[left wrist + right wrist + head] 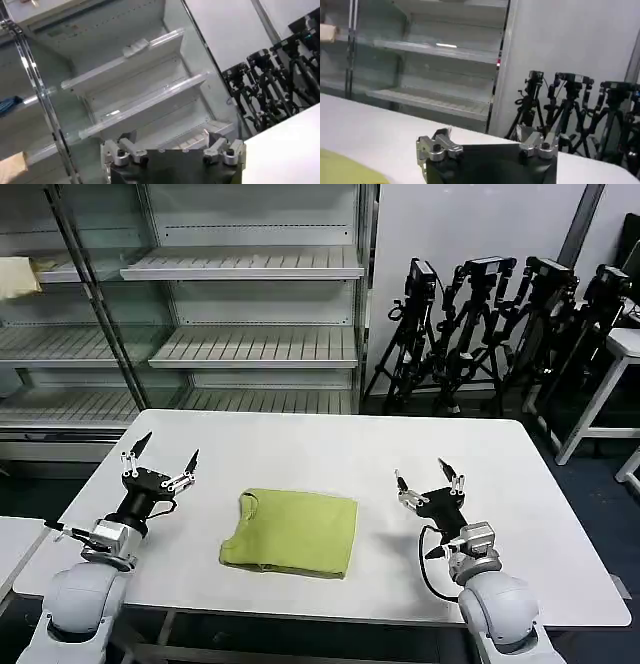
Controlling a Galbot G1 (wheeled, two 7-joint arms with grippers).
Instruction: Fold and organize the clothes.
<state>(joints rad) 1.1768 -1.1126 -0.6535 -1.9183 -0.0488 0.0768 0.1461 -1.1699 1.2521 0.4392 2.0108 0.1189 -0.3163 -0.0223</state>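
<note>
The clothes, a lime yellow-green T-shirt, lie folded into a neat rectangle on the white table, near its front edge between my two arms. A corner of the clothes also shows in the right wrist view. To the left of the shirt my left gripper stands open, fingers pointing up and away, holding nothing. My right gripper stands open to the right of the shirt, also empty. Both grippers are clear of the fabric.
A glass-fronted shelf unit stands behind the table, with a pale cloth on its upper left shelf. Several black camera tripods crowd the back right. Another white table stands at the far right.
</note>
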